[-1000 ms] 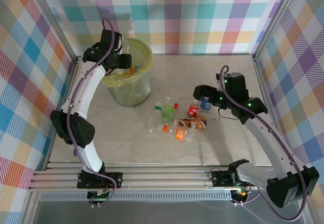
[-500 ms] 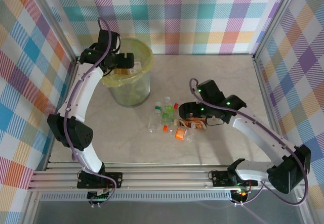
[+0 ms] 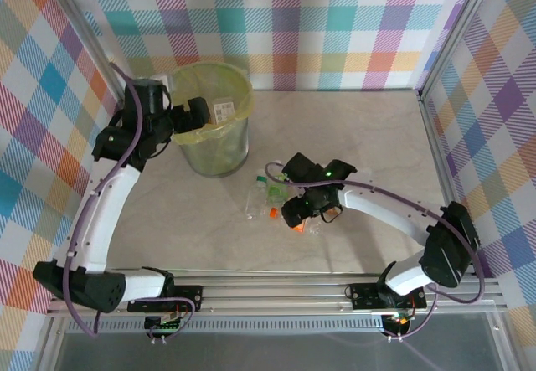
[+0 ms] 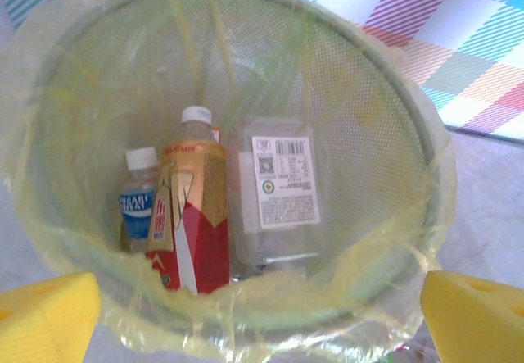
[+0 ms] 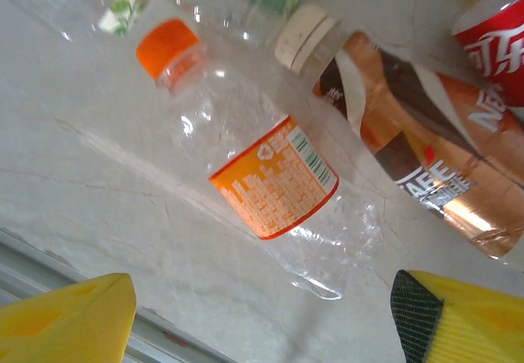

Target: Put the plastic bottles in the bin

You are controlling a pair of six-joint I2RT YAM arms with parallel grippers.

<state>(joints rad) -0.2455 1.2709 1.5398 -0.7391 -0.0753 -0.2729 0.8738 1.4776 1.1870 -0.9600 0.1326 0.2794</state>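
right fingers (image 5: pixel 65 314) apart and empty, orange-label bottle (image 5: pixel 274 179) lying between them, left fingers (image 4: pixel 45 314) wide open, empty above bin (image 4: pixel 385 101)

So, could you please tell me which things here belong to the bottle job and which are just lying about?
Job: round translucent bin with yellow-green bag; crushed clear plastic bottle with orange label; copper-labelled plastic bottle; red-labelled plastic bottle.
Just there: pale marbled table; colourful checked walls.

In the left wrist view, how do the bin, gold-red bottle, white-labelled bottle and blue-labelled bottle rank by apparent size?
bin
gold-red bottle and white-labelled bottle, about alike
blue-labelled bottle, partly hidden
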